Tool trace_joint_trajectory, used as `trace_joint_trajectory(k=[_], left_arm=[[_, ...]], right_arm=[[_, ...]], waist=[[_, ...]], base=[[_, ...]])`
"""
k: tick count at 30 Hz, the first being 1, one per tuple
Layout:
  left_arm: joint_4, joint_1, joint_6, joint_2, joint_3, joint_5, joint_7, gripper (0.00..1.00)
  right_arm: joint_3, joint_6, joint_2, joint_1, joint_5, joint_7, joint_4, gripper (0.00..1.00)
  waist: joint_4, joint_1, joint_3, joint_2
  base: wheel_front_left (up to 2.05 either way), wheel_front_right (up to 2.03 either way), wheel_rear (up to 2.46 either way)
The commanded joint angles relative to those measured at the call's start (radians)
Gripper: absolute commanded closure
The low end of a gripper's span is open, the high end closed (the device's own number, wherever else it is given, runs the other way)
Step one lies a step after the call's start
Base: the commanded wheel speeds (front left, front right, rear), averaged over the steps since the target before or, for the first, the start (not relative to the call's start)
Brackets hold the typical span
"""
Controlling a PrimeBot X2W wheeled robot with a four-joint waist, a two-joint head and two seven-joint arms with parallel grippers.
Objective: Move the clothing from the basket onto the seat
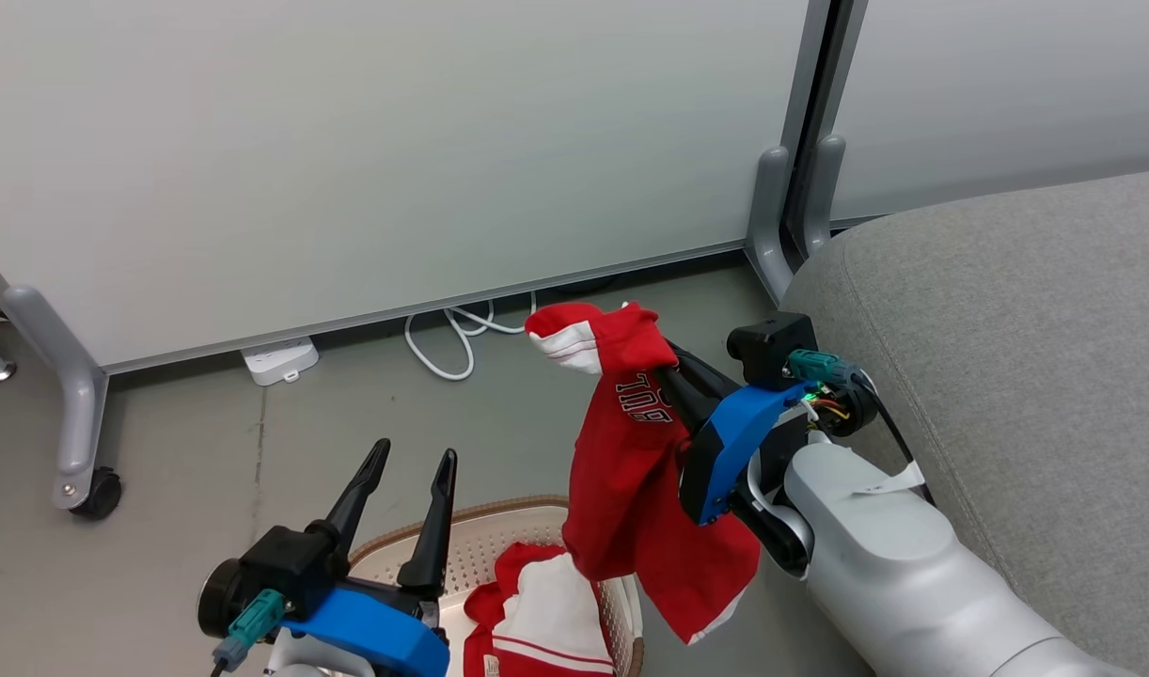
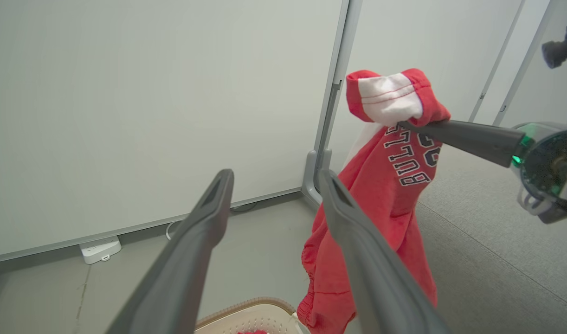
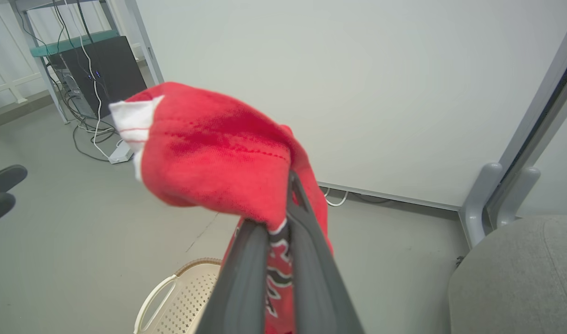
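R gripper (image 1: 666, 371) pinches a red garment (image 1: 631, 470) aloft, its 2 dark fingers pressed together on a fold just below a white-striped band. The lettered cloth hangs free, between the basket (image 1: 499, 512) and the grey seat (image 1: 1026, 357). In the head view its lower hem overlaps the basket's right rim; whether they touch can't be told. In the left wrist view the lettering reads "BULL", the rest hidden in folds. A 2nd garment (image 1: 537, 621), red w/ white panels, lies crumpled inside the basket. L gripper (image 1: 415, 451) sits at the basket's left side, its 2 fingers spread apart and pointing up, well apart from the held cloth. On the grey floor (image 1: 208, 442) behind, a white power strip (image 1: 278, 359) and a looped cable (image 1: 462, 338) lie at the foot of a pale partition (image 1: 396, 141).
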Motion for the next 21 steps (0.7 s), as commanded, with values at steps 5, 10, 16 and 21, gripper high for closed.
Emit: trace_joint_trajectory(k=[5,10,16,21], left_arm=[[-0.002,0.025,-0.022,-0.029,0.050,0.048,-0.003,0.00],[0.005,0.036,-0.038,-0.050,0.082,0.079,-0.003,0.00],[-0.003,0.029,-0.046,-0.060,0.105,0.106,-0.003,0.00],[-0.005,0.021,-0.051,-0.070,0.124,0.111,-0.003,0.00]], right_arm=[[-0.009,0.000,-0.003,-0.005,-0.012,-0.006,0.001,1.00],[-0.011,0.000,-0.003,-0.002,-0.014,-0.007,-0.005,1.00],[-0.016,0.000,-0.003,-0.016,-0.020,-0.008,-0.012,1.00],[-0.021,0.000,-0.003,-0.029,-0.032,-0.008,-0.016,1.00]], waist=[[-0.002,0.0000,0.002,0.0000],[-0.020,0.0000,0.007,0.0000],[-0.090,0.0000,0.028,0.0000],[-0.178,0.0000,0.043,0.0000]], base=[[0.00,0.00,0.00],[0.00,0.00,0.00],[0.00,0.00,0.00],[0.00,0.00,0.00]])
